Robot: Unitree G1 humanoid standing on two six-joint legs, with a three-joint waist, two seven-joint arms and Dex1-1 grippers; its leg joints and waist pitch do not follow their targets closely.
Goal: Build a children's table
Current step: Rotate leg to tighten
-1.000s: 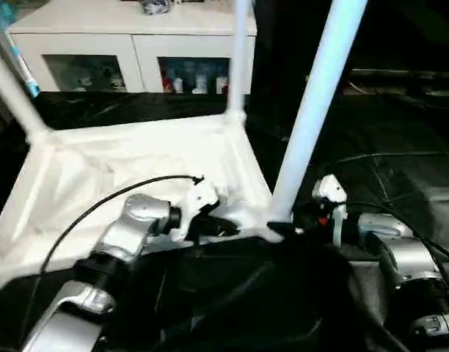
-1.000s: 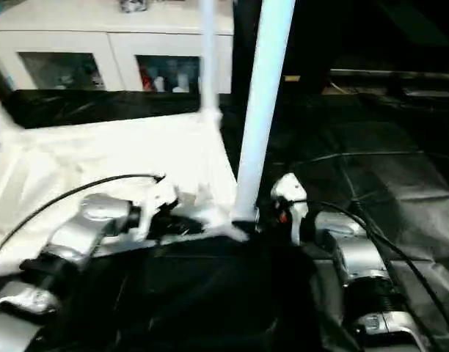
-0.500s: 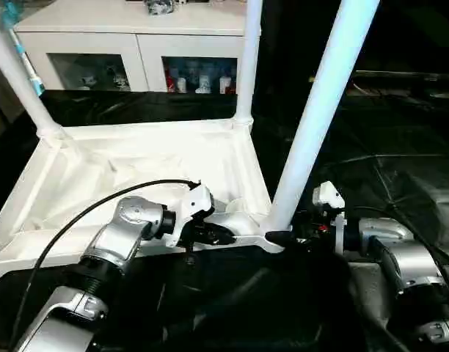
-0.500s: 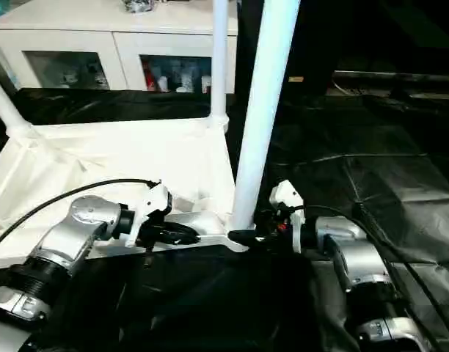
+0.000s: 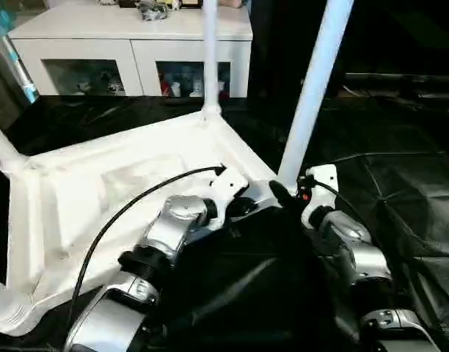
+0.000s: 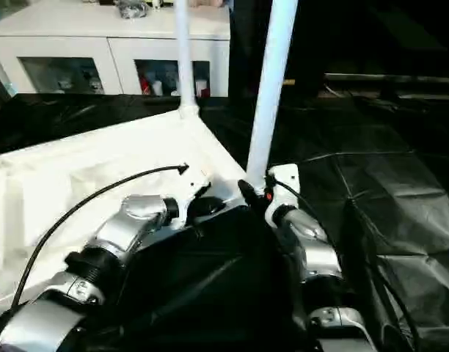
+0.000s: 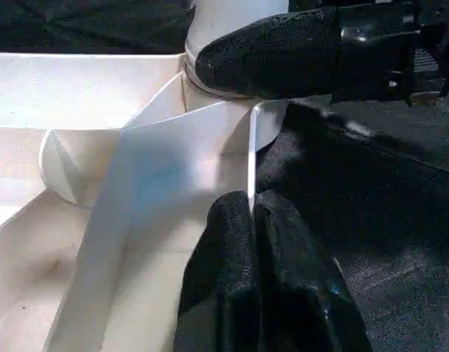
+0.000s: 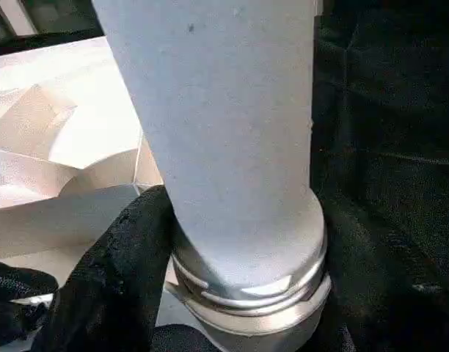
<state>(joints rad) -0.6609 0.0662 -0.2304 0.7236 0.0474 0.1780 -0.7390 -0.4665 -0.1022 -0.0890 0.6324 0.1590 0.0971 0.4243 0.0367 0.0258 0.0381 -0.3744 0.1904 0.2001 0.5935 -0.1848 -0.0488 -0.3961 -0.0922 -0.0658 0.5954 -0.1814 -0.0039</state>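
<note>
Down on the black sheeting (image 5: 400,183), upside down: children's table (image 5: 100,198), white underside up, legs skyward. Lies at a slant, near corner right in front of the robot, opposite side running off toward picture left. Nearest leg (image 5: 312,88) seated in its corner socket, rising out of frame; another leg (image 5: 209,59) upright at the far corner, a third (image 5: 3,150) slanting up at the left edge.

Left gripper (image 7: 254,220) pinched tight on the thin rim of the table (image 7: 251,158) beside that near corner, black fingers together with the edge between them. Right gripper (image 8: 232,323) wrapped around the base of the nearest leg at the ribbed collar, one finger (image 8: 114,271) pressed against its side; jaws standing wide around the leg's girth. Silver forearms reaching in from both sides, a black cable (image 5: 114,220) looping over the left one.

Beyond the table, more crinkled, glossy black sheeting covering the floor. Against the back: white cabinet (image 5: 129,37) with glass-fronted compartments, small colourful items (image 5: 184,81) behind the glass, oddments on top. Dark to the right of the cabinet.
</note>
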